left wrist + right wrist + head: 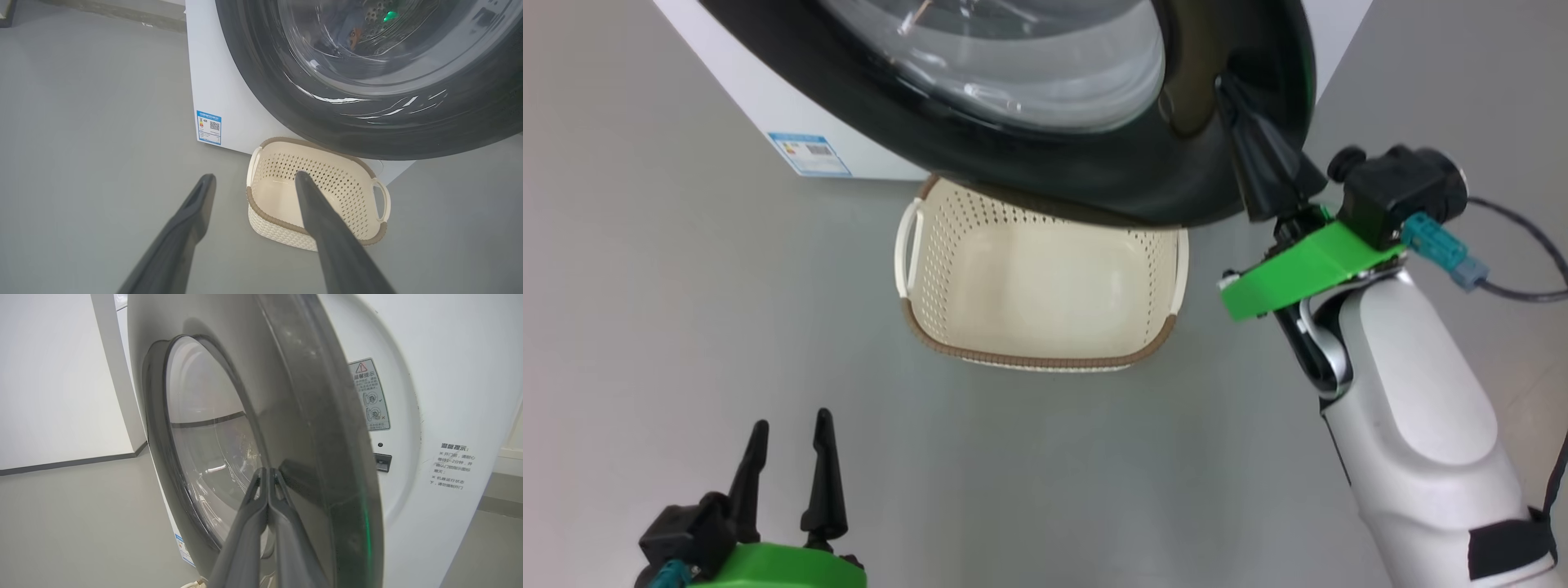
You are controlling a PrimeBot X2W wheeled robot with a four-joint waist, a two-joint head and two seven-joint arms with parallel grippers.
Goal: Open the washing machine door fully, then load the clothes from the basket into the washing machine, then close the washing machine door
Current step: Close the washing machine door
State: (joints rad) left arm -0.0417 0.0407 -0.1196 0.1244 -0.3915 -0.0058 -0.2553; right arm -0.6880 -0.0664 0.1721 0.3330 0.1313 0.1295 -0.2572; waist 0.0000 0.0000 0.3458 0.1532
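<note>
**Last step: pushing the door shut**

My right claw (1227, 86) is closed and holds nothing. Its two long dark fingers are pressed together, tips against the outer face of the large round washing machine door (1094, 175), which has a glossy black rim and bulging clear glass. My left claw (792, 420) hangs low over the grey floor, fingers spread and empty.

The small cream-white perforated plastic basket (1029, 357) with the brown woven-look rim sits on the floor under the door, with nothing in it. Through the glass I make out a scrap of light blue and orange fabric, the clothes (352, 34), inside the big white boxy washing machine (760, 106). So I judge loading done and closing in hand.

My right wrist view shows the door a little ajar, near the dark latch slot (383, 462). Next I'd need a steady push near the free edge until the catch takes, without my tips sliding on the gloss.
</note>
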